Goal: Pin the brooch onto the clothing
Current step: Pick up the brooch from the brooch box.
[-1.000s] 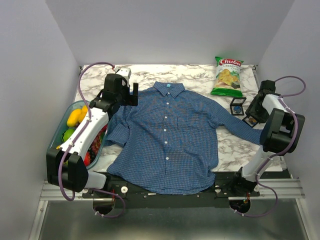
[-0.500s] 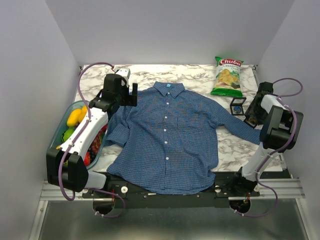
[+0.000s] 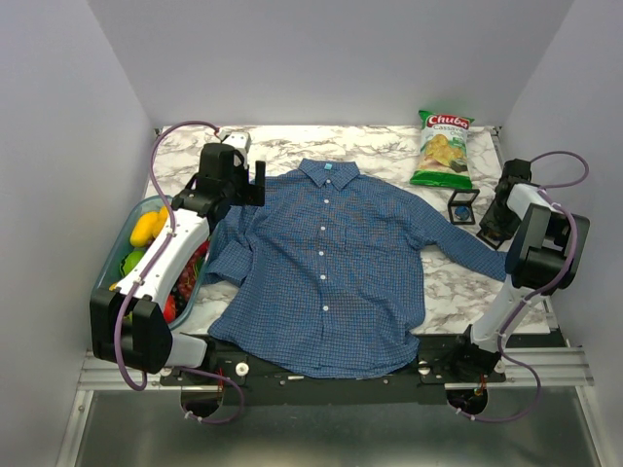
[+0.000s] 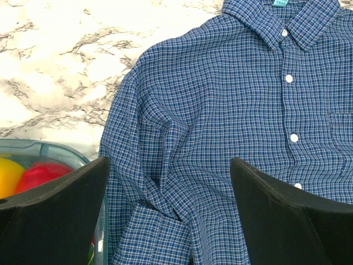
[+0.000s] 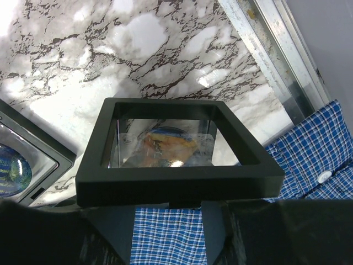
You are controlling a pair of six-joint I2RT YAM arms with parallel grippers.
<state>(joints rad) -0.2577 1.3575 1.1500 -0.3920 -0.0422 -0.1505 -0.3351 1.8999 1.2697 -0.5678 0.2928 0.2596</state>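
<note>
Top external shows me the shirt [image 3: 326, 263] spread flat on the marble table [image 3: 292, 144], front up, collar toward the far wall, white buttons down the middle. My left gripper [image 3: 259, 185] hangs over the shirt's shoulder on the left side, near the collar. In the left wrist view its jaws stand spread wide with nothing between them. Below them lies the folded sleeve, and at the edge is the rim of a clear bin [image 4: 49, 148] holding red and yellow peppers.

My right gripper [image 3: 496, 222] is at the far right, by the end of the other sleeve. The right wrist view puts a black square case [image 5: 176, 171] directly in front of its fingers [image 5: 253, 232], with the checked cuff [image 5: 314, 160] showing under and beside it. Under the case's clear film sits something orange and blue, possibly the brooch [image 5: 165, 141], too blurred to be sure. I cannot tell whether the jaws have clamped the case. A second case [image 3: 463, 206] lies on the marble just beside it, and a chip bag [image 3: 443, 148] sits farther back.
</note>
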